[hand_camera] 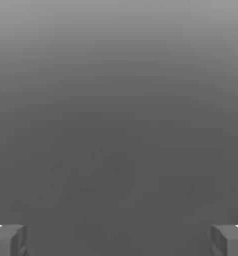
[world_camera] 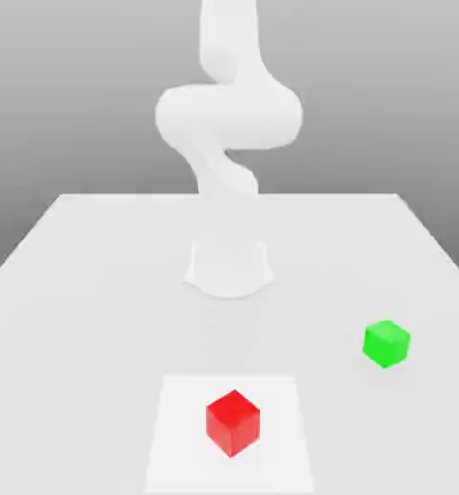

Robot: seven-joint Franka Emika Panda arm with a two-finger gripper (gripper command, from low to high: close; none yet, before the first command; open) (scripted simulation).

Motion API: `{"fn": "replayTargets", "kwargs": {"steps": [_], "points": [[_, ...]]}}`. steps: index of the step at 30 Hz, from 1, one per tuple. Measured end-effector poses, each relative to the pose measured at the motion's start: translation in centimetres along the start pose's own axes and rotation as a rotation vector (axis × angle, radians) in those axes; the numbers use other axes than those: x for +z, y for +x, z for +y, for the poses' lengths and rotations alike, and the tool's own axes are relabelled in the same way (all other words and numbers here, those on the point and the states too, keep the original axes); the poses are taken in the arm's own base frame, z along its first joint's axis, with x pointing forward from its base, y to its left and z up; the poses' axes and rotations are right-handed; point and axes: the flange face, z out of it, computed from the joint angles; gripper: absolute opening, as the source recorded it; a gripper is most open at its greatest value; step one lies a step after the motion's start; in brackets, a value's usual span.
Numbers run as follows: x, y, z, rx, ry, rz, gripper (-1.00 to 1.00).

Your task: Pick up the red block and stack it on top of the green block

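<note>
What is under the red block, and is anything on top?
Under the red block lies a white square; the patch it covers can't be seen. Nothing sits on top.

Behind my pale tabletop (world_camera: pixel 98 290), a plain grey backdrop (world_camera: pixel 368 87) darkens downward to the far edge; a brighter white square lies flat at its near edge.

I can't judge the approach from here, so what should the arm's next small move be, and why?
Probably ease the open fingers towards the red block: nothing is between them, and it sits on the pale square, apart from the green block.
</note>
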Motion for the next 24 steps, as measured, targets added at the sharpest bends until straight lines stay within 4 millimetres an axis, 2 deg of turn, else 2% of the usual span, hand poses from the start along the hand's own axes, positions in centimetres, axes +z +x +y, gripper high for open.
{"fn": "replayTargets", "kwargs": {"steps": [6, 12, 15, 18, 21, 24], "points": [[13.6, -2.8, 2.6, -0.169, -0.098, -0.182, 0.0], [24.8, -8.3, 7.1, -0.337, -0.184, -0.363, 0.0], [29.4, -11.7, 10.1, -0.422, -0.224, -0.454, 0.0], [33.1, -15.5, 13.5, -0.508, -0.262, -0.546, 0.0], [36.0, -19.1, 17.1, -0.588, -0.297, -0.634, 0.0], [38.6, -21.2, 19.0, -0.61, -0.306, -0.657, 0.0]]}}
